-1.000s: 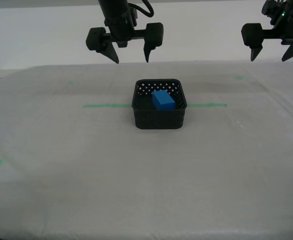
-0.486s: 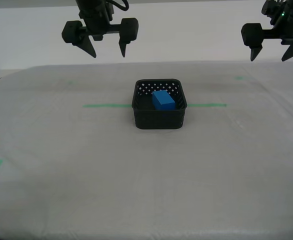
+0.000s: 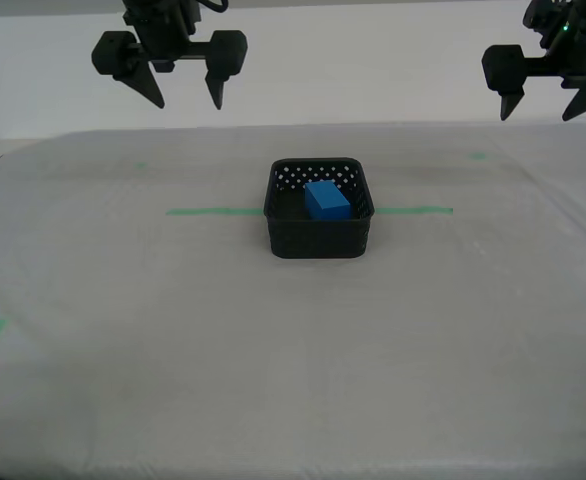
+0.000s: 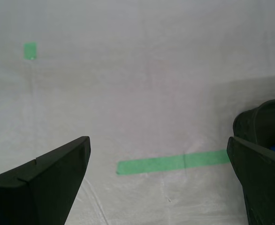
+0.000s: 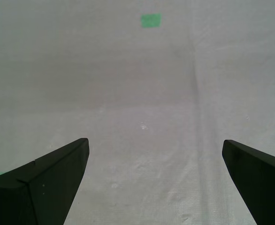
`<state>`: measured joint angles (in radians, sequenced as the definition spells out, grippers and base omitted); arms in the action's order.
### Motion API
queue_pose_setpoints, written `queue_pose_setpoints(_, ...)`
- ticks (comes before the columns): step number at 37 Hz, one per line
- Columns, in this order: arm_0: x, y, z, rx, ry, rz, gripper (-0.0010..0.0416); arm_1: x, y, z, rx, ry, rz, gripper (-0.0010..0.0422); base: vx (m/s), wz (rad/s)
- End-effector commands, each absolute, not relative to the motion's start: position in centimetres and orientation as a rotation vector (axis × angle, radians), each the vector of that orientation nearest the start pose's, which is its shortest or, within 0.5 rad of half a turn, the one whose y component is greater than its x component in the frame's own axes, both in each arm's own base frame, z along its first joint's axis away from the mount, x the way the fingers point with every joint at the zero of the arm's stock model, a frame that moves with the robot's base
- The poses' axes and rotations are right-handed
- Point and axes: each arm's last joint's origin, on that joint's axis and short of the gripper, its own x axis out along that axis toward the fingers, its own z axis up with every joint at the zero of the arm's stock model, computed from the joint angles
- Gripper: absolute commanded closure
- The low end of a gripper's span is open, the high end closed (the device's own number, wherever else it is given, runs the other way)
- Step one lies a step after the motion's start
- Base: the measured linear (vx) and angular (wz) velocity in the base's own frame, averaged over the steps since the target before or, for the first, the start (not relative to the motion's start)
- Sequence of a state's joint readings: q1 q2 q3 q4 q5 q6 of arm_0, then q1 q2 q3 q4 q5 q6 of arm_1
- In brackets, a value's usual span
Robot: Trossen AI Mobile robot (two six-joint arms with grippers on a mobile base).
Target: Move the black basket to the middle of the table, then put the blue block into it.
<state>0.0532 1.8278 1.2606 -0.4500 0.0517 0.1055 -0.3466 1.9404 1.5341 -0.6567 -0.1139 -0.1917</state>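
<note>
Both grippers raised, open, empty.

The black basket, lattice-walled and upright, is sitting near the middle of the whitish-grey counter, across the green tape line. The blue block is lying inside it, right of its centre.

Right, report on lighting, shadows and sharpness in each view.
Exterior view: even, soft light; the black basket casts hardly any shadow on the table, and the blue block is sharp. Second wrist view: the green tape line is crisp, no glare. First wrist view: flat light, the tabletop texture readable, the near fingers dark and featureless.
</note>
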Motion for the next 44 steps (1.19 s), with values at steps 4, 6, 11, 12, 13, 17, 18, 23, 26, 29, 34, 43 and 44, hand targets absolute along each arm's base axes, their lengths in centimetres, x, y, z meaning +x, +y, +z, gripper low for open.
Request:
queue_pose_setpoints(4, 37.7, 1.9, 19.6, 0.043, 1.012, -0.049, 0.0007, 38.5, -12.9, 22.0, 0.065, 1.046, -0.106, 0.0012, 0.0, 0.0)
queue_pose_setpoints(6, 37.7, 1.9, 19.6, 0.043, 1.012, -0.049, 0.0007, 38.2, -12.5, 21.8, 0.058, 1.035, -0.103, 0.0011, 0.0, 0.0)
queue_pose_setpoints(11, 37.7, 1.9, 19.6, 0.043, 1.011, -0.049, 0.0007, 37.2, -11.2, 21.4, 0.026, 0.99, -0.086, 0.0012, 0.0, 0.0)
queue_pose_setpoints(12, 37.7, 1.9, 19.6, 0.043, 1.011, -0.049, 0.0007, 37.0, -10.9, 21.4, 0.02, 0.981, -0.082, 0.0012, 0.0, 0.0)
queue_pose_setpoints(13, 37.7, 1.9, 19.6, 0.043, 1.011, -0.049, 0.0007, 36.7, -10.6, 21.4, 0.014, 0.975, -0.075, 0.0012, 0.0, 0.0)
queue_pose_setpoints(17, 37.7, 1.9, 19.6, 0.043, 1.01, -0.049, 0.0007, 35.8, -9.3, 21.2, -0.005, 0.952, -0.043, 0.0012, 0.0, 0.0)
queue_pose_setpoints(18, 37.7, 1.9, 19.6, 0.043, 1.009, -0.049, 0.0007, 35.6, -9.0, 21.2, -0.009, 0.941, -0.033, 0.0012, 0.0, 0.0)
queue_pose_setpoints(23, 37.7, 1.9, 19.6, 0.044, 1.008, -0.049, 0.0007, 34.3, -8.0, 21.0, -0.025, 0.895, 0.011, 0.0012, 0.0, 0.0)
queue_pose_setpoints(26, 37.7, 1.9, 19.6, 0.044, 1.007, -0.049, 0.0007, 33.8, -7.8, 21.1, -0.031, 0.857, 0.012, 0.0012, 0.0, 0.0)
queue_pose_setpoints(29, 37.7, 1.9, 19.6, 0.044, 1.008, -0.049, 0.0007, 33.7, -7.7, 21.1, -0.023, 0.838, 0.025, 0.0012, 0.0, 0.0)
queue_pose_setpoints(34, 37.7, 1.9, 19.6, 0.044, 1.007, -0.049, 0.0007, 33.6, -7.6, 20.9, -0.034, 0.847, 0.033, 0.0012, 0.0, 0.0)
queue_pose_setpoints(43, 37.7, 1.9, 19.6, 0.044, 1.006, -0.049, 0.0007, 33.6, -7.6, 20.9, -0.035, 0.848, 0.032, 0.0012, 0.0, 0.0)
queue_pose_setpoints(44, 37.7, 1.9, 19.6, 0.044, 1.005, -0.049, 0.0007, 33.6, -7.6, 20.9, -0.035, 0.848, 0.032, 0.0012, 0.0, 0.0)
